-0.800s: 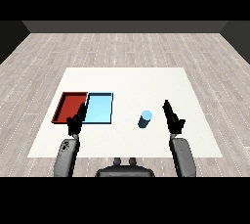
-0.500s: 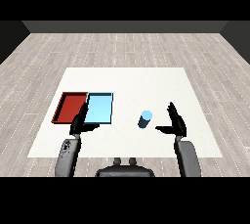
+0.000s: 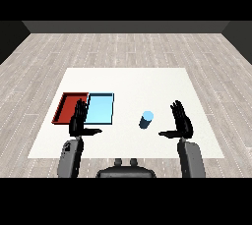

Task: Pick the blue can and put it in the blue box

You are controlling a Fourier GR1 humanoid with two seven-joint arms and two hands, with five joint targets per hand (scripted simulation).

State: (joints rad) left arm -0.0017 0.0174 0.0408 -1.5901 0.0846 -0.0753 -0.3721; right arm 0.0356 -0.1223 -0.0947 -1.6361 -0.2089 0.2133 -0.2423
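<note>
2 trays side by side on white table (image 3: 128,79): red tray (image 3: 66,106), light blue tray (image 3: 101,108), nothing in either. Blue can (image 3: 146,120) upright on table, right of them. Left hand (image 3: 78,121) and right hand (image 3: 182,121) spread open, holding nothing, right near can.

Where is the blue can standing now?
In the head view the blue can stands upright on the white table, right of the light blue tray and left of the open right hand, untouched.

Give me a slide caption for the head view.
Both open hands hover; blue can stands between right hand and blue tray.
</note>
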